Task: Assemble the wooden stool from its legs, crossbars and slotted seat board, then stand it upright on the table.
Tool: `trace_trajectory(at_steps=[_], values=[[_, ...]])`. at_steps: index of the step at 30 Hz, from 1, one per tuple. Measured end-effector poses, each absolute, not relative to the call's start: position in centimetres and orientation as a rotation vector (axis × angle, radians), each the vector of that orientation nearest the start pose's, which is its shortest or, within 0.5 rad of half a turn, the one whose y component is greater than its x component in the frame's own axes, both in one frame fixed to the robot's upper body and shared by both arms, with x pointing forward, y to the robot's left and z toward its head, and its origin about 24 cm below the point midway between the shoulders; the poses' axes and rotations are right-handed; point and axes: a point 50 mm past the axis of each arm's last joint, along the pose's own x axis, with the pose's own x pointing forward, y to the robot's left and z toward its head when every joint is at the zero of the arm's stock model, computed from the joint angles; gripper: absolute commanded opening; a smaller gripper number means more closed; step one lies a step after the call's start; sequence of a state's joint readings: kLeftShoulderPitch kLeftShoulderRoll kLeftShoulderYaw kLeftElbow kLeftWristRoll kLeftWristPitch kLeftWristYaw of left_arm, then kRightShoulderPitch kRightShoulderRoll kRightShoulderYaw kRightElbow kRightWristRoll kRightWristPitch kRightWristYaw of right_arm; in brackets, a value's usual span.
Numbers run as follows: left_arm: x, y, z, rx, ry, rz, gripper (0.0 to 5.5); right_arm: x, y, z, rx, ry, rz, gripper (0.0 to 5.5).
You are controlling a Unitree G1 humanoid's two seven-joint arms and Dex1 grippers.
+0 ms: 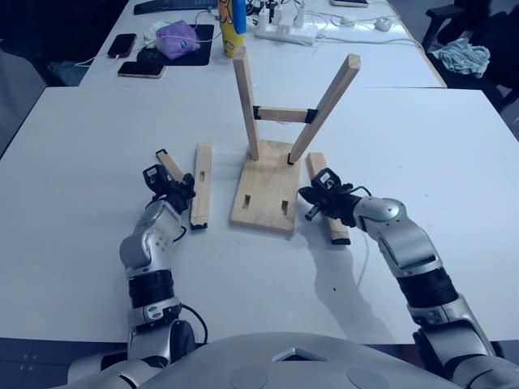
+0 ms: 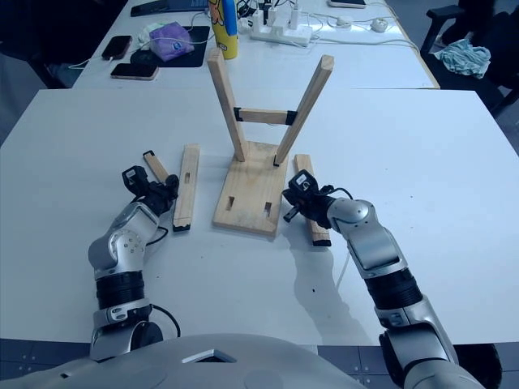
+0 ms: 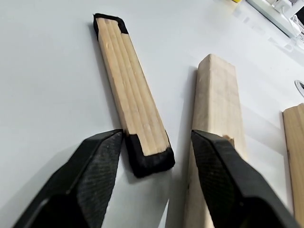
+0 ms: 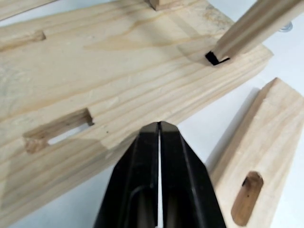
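**Half-built stool between two low grippers**

The left gripper [image 3: 156,138] is hovering low over the table [image 1: 422,162] with its fingers [image 3: 97,166] spread apart, clamping nothing. The black-capped near end of a loose crossbar [image 3: 130,99] is lying between them, and the bar is running straight ahead of the gripper. Just beside it, on the gripper's inner side, a loose leg [image 1: 202,185] is lying flat, with one finger sitting over its near part.

The right gripper [image 4: 159,127] is holding its fingers pressed together, empty. Its tip is pointing at the near edge of the seat board [image 1: 263,188]; whether it is touching the wood cannot be told. The board is lying flat ahead of this gripper, with an open slot [image 4: 59,129] showing near the tip. Another loose leg [image 1: 326,198] is lying under the gripper's outer side.

Beyond both grippers, two legs [image 1: 246,105] [image 1: 324,108] are standing in the board's far slots, leaning apart, with a crossbar [image 1: 284,114] joining them.

Well past the stool, a yellow bottle [image 1: 233,24] is carrying print too small to read, beside a power strip [image 1: 285,32] and phones [image 1: 142,69].
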State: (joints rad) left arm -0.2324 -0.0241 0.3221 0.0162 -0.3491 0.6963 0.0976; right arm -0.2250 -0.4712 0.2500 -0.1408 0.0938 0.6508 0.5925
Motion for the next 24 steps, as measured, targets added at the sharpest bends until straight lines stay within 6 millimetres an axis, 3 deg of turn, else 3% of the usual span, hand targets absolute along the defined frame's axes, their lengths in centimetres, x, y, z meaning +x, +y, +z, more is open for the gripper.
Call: trace_trajectory(at_steps=[16,24], values=[[30.9,20.3,3.5,-0.427,0.528,0.179,2.64,26.5,-14.6,6.0,-0.311,0.47,0.717,0.0],[32.0,20.4,4.2,-0.3,0.628,0.151,2.64,26.2,-14.5,6.3,-0.257,0.458,0.677,0.0]])
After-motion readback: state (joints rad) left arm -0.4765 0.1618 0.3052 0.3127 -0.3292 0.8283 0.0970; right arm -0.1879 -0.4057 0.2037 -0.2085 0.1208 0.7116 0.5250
